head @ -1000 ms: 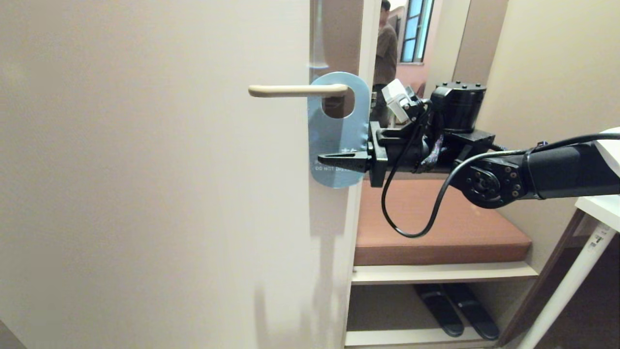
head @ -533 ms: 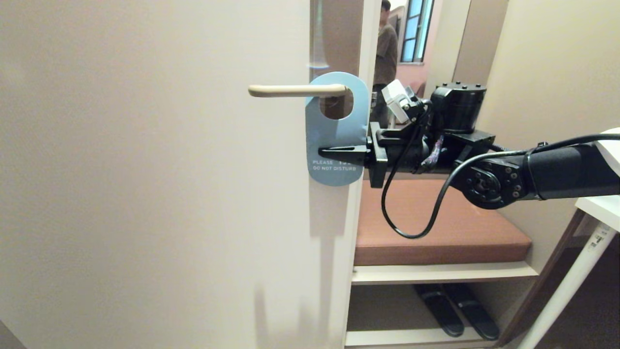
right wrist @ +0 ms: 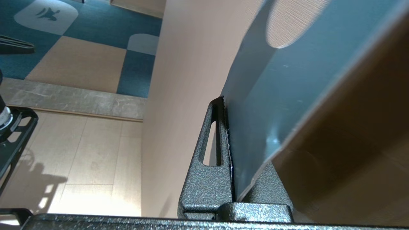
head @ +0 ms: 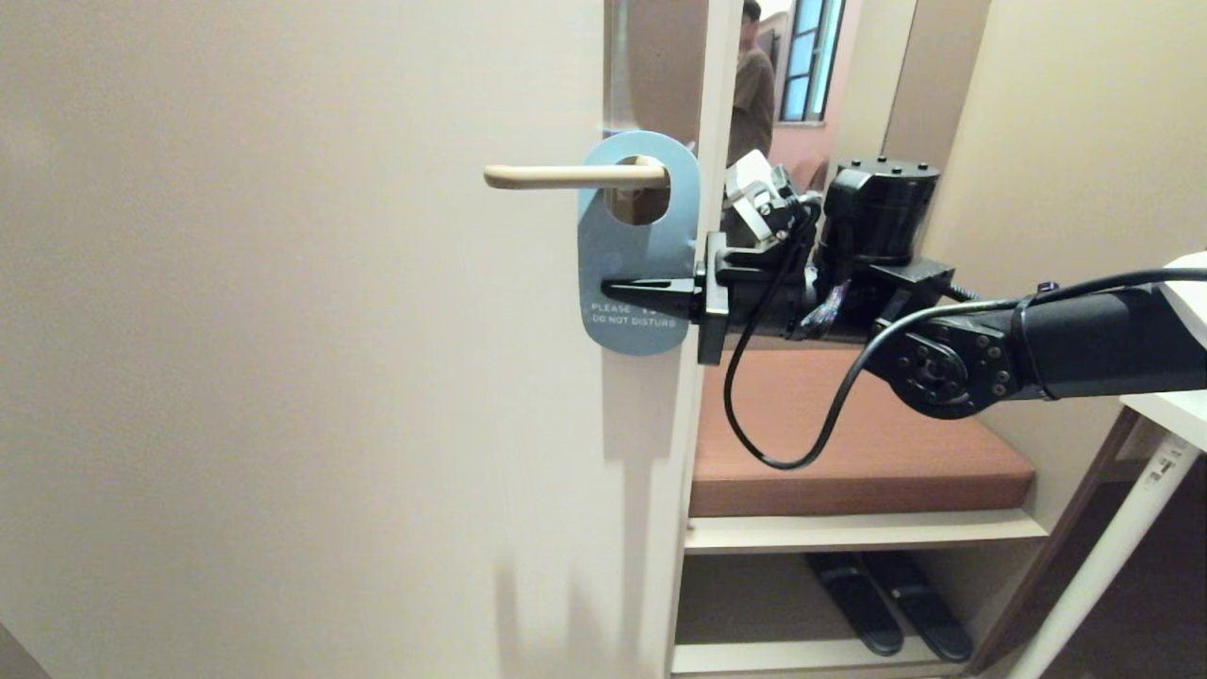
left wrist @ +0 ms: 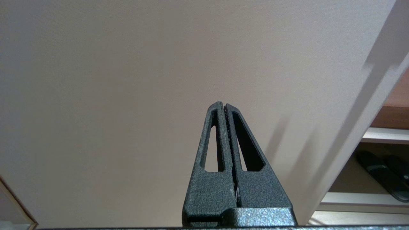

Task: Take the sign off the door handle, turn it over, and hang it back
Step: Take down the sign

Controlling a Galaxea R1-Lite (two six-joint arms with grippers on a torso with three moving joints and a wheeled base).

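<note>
Shifted left along door handle [head: 566, 175]: sign [head: 634, 255], blue face out, "PLEASE DO NOT DISTURB", pinched by closed right hand [head: 613, 287]. Left hand [left wrist: 225, 108] closed, empty. Cream door [head: 302, 377].

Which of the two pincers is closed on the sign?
The right pincer: it clamps the blue sign from the side. The left pincer is shut on nothing, facing the bare door.

One sign [head: 630, 247], one handle [head: 566, 175] (two slippers [head: 891, 604]).
</note>
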